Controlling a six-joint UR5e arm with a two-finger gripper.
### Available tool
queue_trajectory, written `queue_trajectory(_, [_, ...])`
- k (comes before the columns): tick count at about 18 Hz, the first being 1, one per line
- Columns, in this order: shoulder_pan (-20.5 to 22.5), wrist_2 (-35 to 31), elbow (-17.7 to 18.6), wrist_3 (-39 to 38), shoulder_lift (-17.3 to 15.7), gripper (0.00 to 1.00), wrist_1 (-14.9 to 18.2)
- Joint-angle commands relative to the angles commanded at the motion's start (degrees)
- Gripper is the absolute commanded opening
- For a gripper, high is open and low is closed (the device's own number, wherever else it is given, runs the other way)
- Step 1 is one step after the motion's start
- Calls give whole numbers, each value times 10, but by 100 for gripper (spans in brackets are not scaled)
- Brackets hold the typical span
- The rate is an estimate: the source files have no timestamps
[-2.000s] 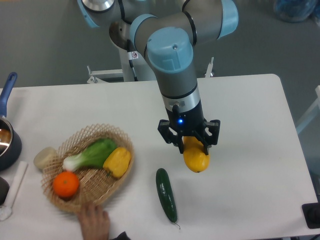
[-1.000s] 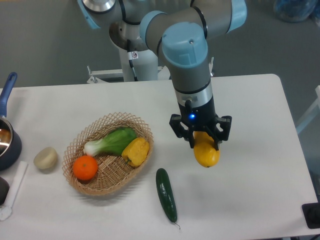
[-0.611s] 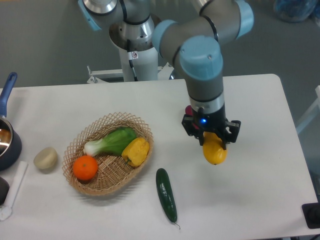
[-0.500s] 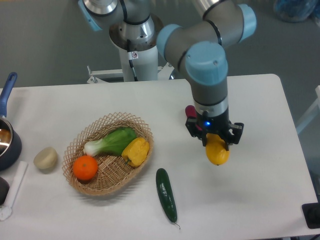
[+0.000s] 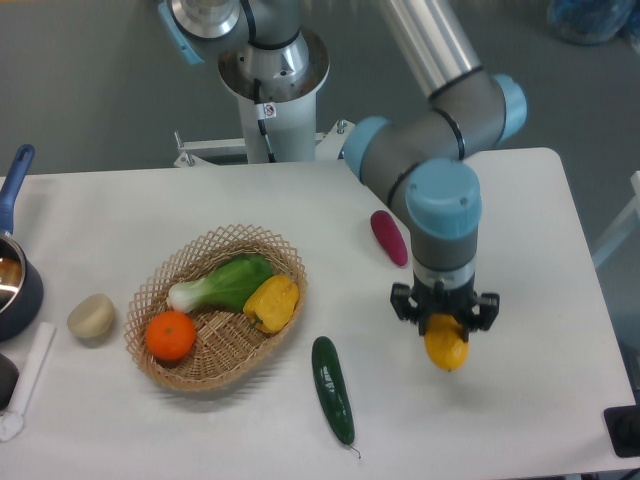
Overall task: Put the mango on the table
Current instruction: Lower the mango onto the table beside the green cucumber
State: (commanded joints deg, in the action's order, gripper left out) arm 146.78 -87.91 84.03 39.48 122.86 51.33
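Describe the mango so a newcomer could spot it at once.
Follow the arm down to its gripper over the right side of the white table. The mango is the smooth yellow-orange fruit clamped there, away from the basket and its lumpy yellow pepper.

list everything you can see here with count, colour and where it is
mango: 1, yellow-orange, held in the tool over the table's right side
cucumber: 1, dark green, on the table right of the basket
basket: 1, tan wicker, left of centre
orange: 1, orange, in the basket
yellow pepper: 1, yellow, in the basket
leafy green: 1, green and white, in the basket
magenta vegetable: 1, magenta, left of the arm
pale round item: 1, beige, left of the basket
pot: 1, dark blue, left edge
table: 1, white
tool: 1, black, shut on the mango
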Motion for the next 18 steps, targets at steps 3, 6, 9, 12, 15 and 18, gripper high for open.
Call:
queue_trajectory(3, [-1, 29, -6, -30, 15, 53, -11])
queue_trajectory(6, [-3, 30, -5, -58, 23, 53, -12])
queue_trajectory(9, [-6, 30, -5, -77, 31, 53, -12])
queue_trajectory(12, [-7, 30, -2, -78, 33, 53, -12])
queue_trajectory(15, [-11, 30, -1, -88, 36, 53, -12])
queue_trajectory(18, [-16, 30, 0, -91, 39, 53, -12])
